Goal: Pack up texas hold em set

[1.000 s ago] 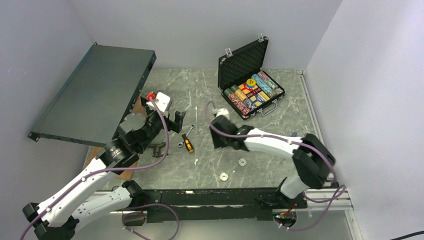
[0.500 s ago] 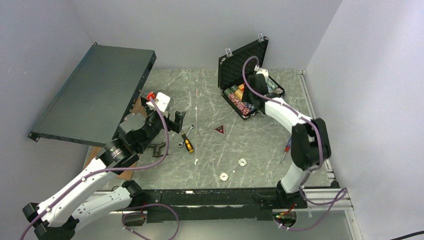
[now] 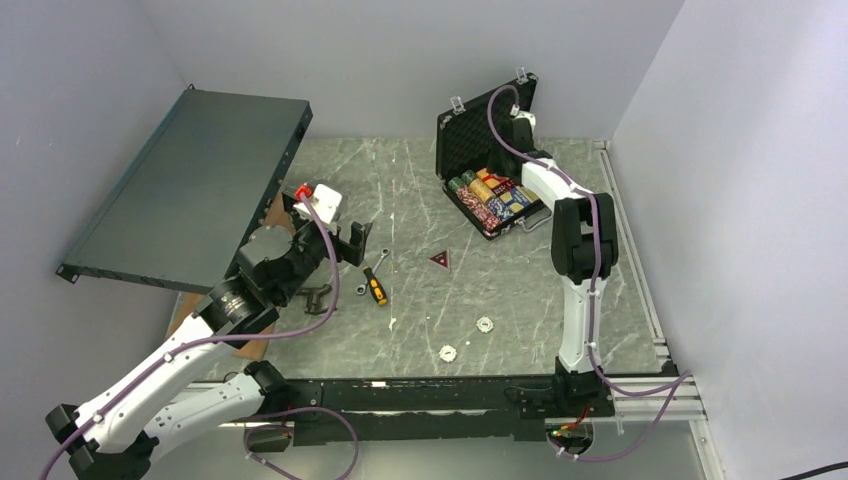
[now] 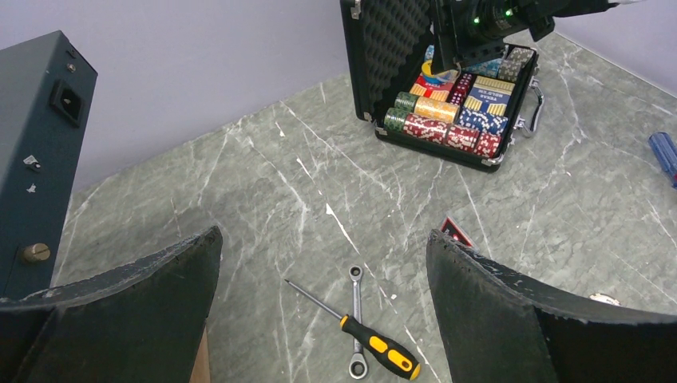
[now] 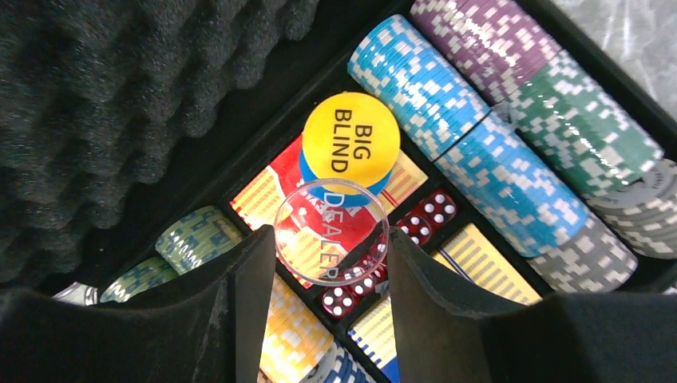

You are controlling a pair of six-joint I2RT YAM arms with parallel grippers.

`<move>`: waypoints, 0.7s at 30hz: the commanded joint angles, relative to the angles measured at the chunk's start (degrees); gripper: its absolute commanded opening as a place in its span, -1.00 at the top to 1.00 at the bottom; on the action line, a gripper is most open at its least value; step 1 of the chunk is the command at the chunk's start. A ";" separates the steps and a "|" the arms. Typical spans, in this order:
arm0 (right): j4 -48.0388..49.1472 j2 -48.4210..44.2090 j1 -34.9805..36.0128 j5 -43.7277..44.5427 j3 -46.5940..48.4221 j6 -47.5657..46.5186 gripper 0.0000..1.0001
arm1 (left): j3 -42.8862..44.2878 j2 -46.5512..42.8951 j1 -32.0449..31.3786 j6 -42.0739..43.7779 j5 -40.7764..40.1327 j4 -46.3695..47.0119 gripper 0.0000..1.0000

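Now you are pinching the clear round plastic dealer button (image 5: 331,227) in your right gripper (image 5: 331,241) over the black textured briefcase (image 3: 480,125), upper middle of the overhead view; your left gripper (image 4: 323,239) is hanging wide open.

**Colours and patterns: case contents and bench**

Briefcase (image 4: 431,153) black. Foam lining (image 5: 96,104) charcoal with an egg-crate bump pattern. Chip edges all flecked white: light blue chips (image 5: 415,80), purple chips (image 5: 479,40), green chips (image 5: 591,128), grey chips (image 5: 591,255), red chips (image 4: 435,132). Yellow button (image 5: 351,140) has black "BIG BLIND" lettering. Clear button (image 5: 327,239) is transparent with faint "DEALER" lettering. Dice (image 5: 431,211) red with white pips. Table (image 4: 319,183) grey-green marble with white veins. Screwdriver (image 4: 379,351) handle yellow and black, shaft silver. Panel (image 3: 190,170) dark blue-grey, plain.
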 commanded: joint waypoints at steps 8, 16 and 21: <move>-0.48 3.35 0.34 -3.36 3.96 -0.17 0.21 | 1.59 1.48 -0.23 -0.87 0.55 1.26 -0.98; -0.48 4.29 0.52 -4.99 4.32 0.43 0.18 | 1.69 2.03 -0.29 -0.90 0.65 1.05 -0.98; -0.45 4.84 0.48 -5.80 4.28 0.74 0.13 | 1.67 2.02 -0.23 -0.84 0.47 1.18 -0.98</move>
